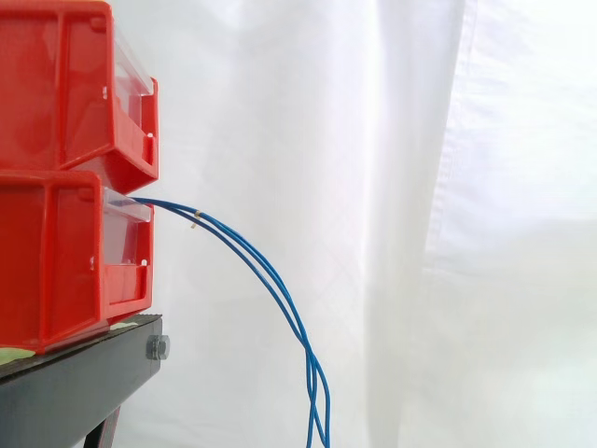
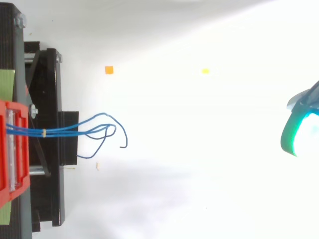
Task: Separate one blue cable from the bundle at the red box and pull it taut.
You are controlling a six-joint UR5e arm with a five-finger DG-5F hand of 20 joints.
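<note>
Top view: hand (image 2: 298, 133) far from blue cables (image 2: 65, 131)

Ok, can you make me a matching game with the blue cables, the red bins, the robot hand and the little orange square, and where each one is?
Things:
1. blue cables
2. red bins
3. hand
4. orange square

Places:
A. stacked on the black stand
B. at the right edge seen from above, far from the cables
C. drooping out from the bins
D. alone on the white surface

Pairs: 1-C, 2-A, 3-B, 4-D.
</note>
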